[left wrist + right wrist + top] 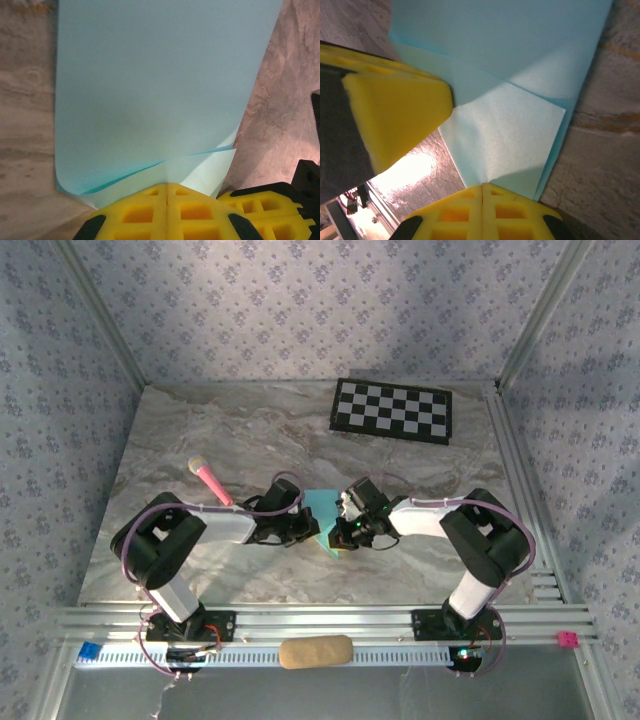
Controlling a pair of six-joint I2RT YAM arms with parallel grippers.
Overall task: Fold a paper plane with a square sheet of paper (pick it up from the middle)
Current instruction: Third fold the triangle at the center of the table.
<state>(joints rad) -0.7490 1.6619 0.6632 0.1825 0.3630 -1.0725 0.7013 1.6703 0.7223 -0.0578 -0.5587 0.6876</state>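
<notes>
Looking down on the tabletop (170, 440), I see the checkerboard (392, 410) lying flat near its far right corner, well apart from the work.

The paper (322, 508) is near the middle of the tabletop, a little toward the near edge. It is pinched between the tips of both arms, and I judge it is lying on the marble rather than lifted off.

Progress looks early to me. The wrist views show a flap turned over along a slanted crease, a paler layer lying on the main sheet, but nothing like a narrow dart yet. I take it the centre crease and a first corner fold are in, and the matching corner and the wings are left to do.

From above, the paper reads wider toward the far edge and tapers toward the near edge. Its long axis therefore runs roughly far to near, across the line between the two grippers. Exactly where its point aims I cannot tell, as the grippers cover its near part.

The left gripper (303, 530) is fully closed, its yellow pads meeting on the paper's edge at the fold. The right gripper (347, 528) is clamped just as tight on the flap, just beside the left one.

A pink marker (210, 480) lies toward the left edge, untouched.
</notes>
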